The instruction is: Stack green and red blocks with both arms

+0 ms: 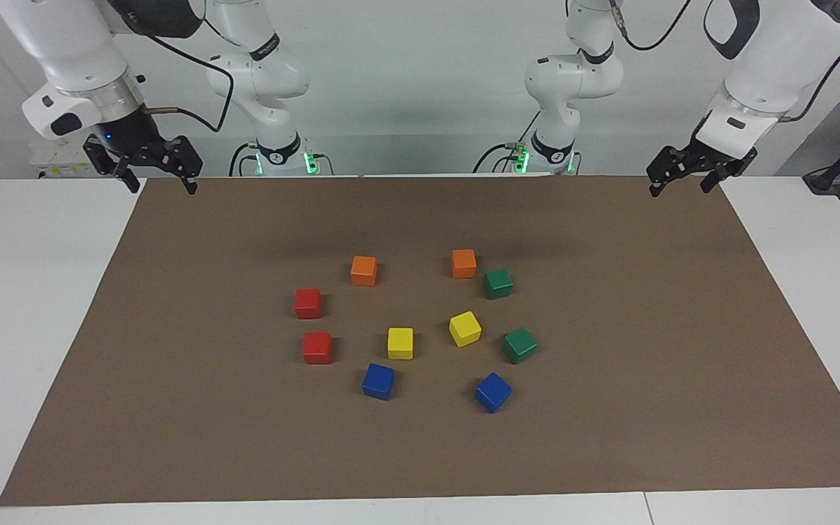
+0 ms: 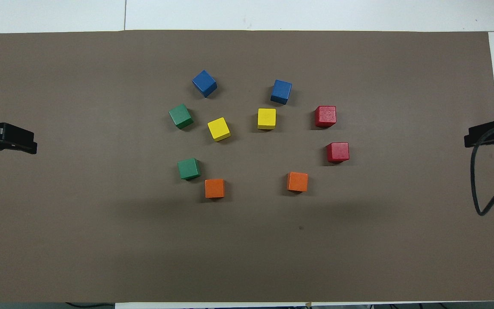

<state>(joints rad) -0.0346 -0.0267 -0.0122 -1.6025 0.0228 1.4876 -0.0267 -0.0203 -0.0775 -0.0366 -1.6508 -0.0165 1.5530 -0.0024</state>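
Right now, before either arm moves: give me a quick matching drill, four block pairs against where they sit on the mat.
Column 1
1. green blocks
2. red blocks
3. orange blocks
4. blue blocks

Column 2
A. the pair farthest from the robots
B. the pair toward the right arm's end of the table
C. the pair nearest to the robots
D. the pair toward the left arm's end of the table

Pairs: 1-D, 2-B, 3-C, 4-A

Nothing is stacked yet. The left gripper and right gripper wait open over the brown mat's short ends.
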